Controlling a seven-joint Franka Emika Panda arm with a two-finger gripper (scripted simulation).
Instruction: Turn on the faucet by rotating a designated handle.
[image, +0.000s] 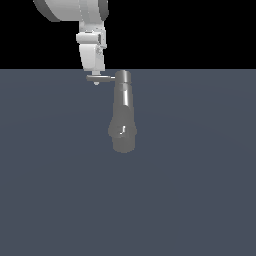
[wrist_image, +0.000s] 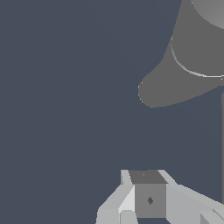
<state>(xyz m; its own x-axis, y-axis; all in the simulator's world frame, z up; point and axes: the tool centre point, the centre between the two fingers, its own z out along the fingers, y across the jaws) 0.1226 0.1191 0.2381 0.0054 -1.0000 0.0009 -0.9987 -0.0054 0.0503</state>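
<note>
Flat slate-blue floor surface (image: 200, 200), plain, meeting black at its far edge. White robot arm (image: 87, 20) drops in from above near that far edge. Grey shiny upright cylindrical faucet (image: 123, 112) stands mid-surface, wider rounded base, short cap on top; the wrist view shows part of its body and a sliver of the handle. White gripper (image: 95, 74) sits behind the rod's outer end; finger spacing cannot be told. Thin straight grey metal handle (image: 102, 77) juts level from the cap toward the exterior view's left.
</note>
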